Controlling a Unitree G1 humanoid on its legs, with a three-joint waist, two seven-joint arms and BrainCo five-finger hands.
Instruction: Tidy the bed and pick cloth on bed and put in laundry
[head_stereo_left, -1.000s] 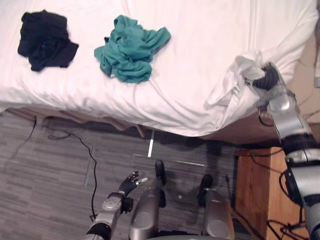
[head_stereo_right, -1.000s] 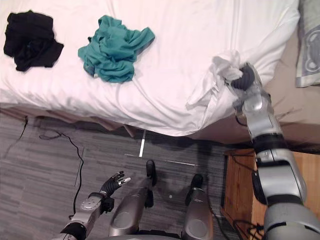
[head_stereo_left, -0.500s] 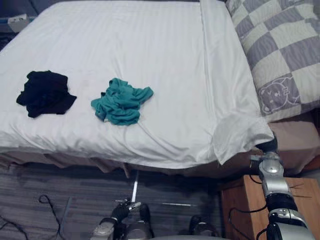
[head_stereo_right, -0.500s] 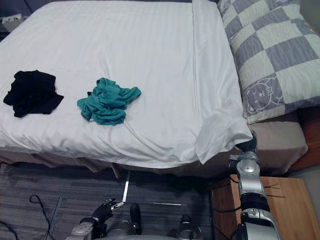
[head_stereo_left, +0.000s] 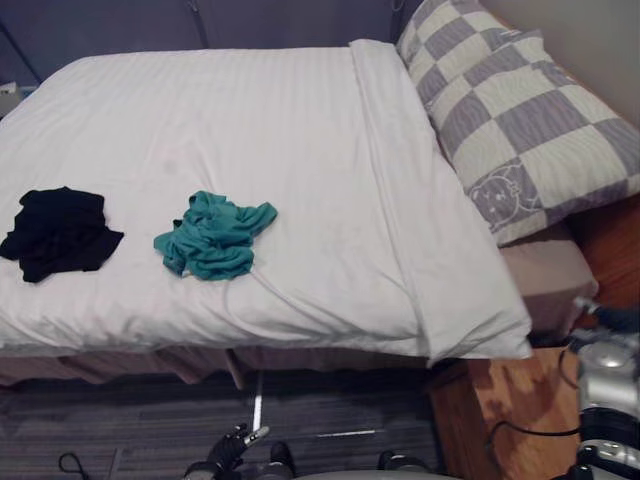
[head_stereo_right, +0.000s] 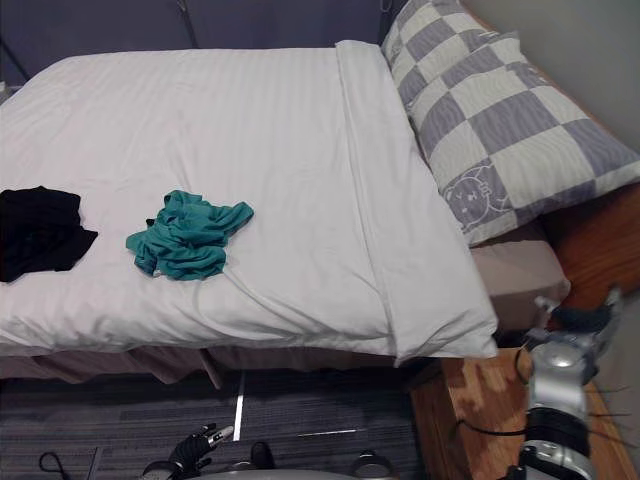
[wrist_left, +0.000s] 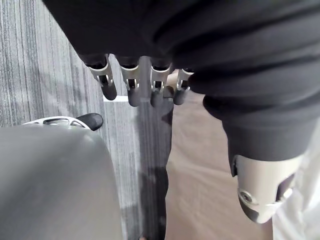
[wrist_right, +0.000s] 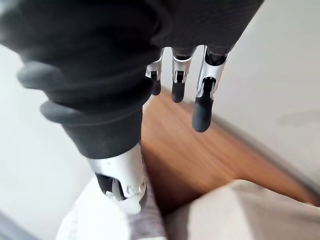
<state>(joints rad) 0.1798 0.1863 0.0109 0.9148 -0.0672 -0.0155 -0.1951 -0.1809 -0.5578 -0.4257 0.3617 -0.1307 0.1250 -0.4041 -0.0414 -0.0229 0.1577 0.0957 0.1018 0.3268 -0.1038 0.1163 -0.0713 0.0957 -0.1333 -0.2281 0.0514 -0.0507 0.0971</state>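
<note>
We see a black cloth (head_stereo_left: 55, 232) and a teal cloth (head_stereo_left: 212, 236) lying apart on the white bed (head_stereo_left: 300, 120). Below its edge, our left hand (head_stereo_left: 235, 446) hangs empty, fingers (wrist_left: 131, 87) relaxed. Further right lies a checked pillow (head_stereo_left: 520, 120). Above the wooden nightstand (head_stereo_left: 490, 410), our right hand (head_stereo_right: 578, 320) is straight-fingered and holds nothing.

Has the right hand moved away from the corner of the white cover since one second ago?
Yes. The right hand has let go of the corner of the white cover and now hangs open to the right of it, near the wooden nightstand.
</note>
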